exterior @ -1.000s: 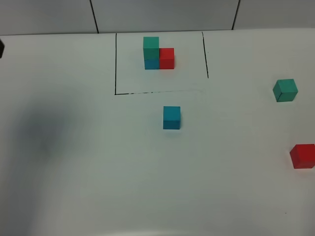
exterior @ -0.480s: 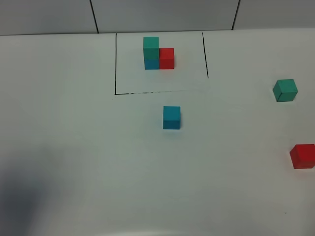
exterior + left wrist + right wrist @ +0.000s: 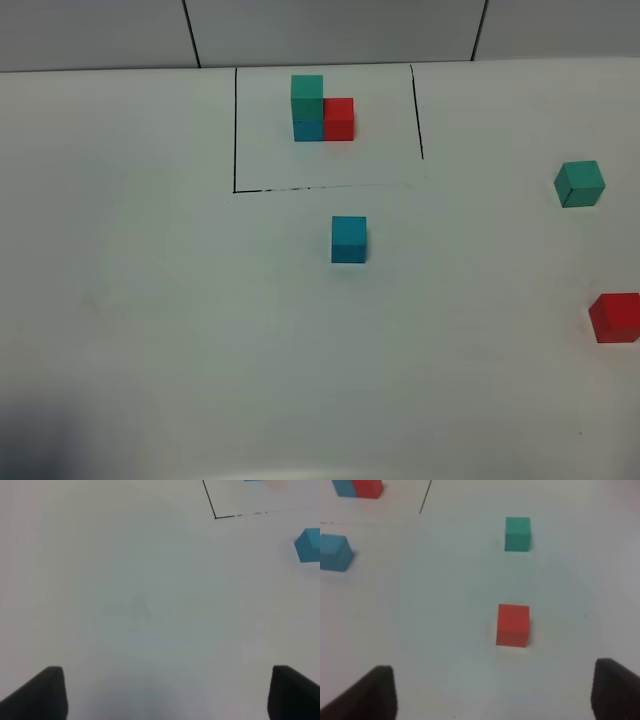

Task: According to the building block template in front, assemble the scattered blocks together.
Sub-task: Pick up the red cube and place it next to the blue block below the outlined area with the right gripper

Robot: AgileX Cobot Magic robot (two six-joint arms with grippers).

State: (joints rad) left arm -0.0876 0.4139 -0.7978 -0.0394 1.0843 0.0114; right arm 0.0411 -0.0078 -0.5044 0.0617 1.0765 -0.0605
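The template (image 3: pixel 322 108) stands inside a black-line rectangle at the back: teal-green cube on blue, red beside it. The loose blue cube (image 3: pixel 349 239) sits just in front of the rectangle; it also shows in the left wrist view (image 3: pixel 309 545) and the right wrist view (image 3: pixel 335 553). The loose teal-green cube (image 3: pixel 580 184) (image 3: pixel 517 534) is at the right. The loose red cube (image 3: pixel 614 317) (image 3: pixel 513 625) is at the right edge, nearer the front. My left gripper (image 3: pixel 160 692) is open and empty over bare table. My right gripper (image 3: pixel 492 692) is open, still high and well short of the red cube.
The white table (image 3: pixel 180 300) ends at a grey tiled wall (image 3: pixel 330 30) behind the rectangle. A dim shadow lies at the front left corner (image 3: pixel 60 440). Neither arm shows in the exterior view.
The shadow on the left of the table has slid toward the front left corner. The cubes have not moved.
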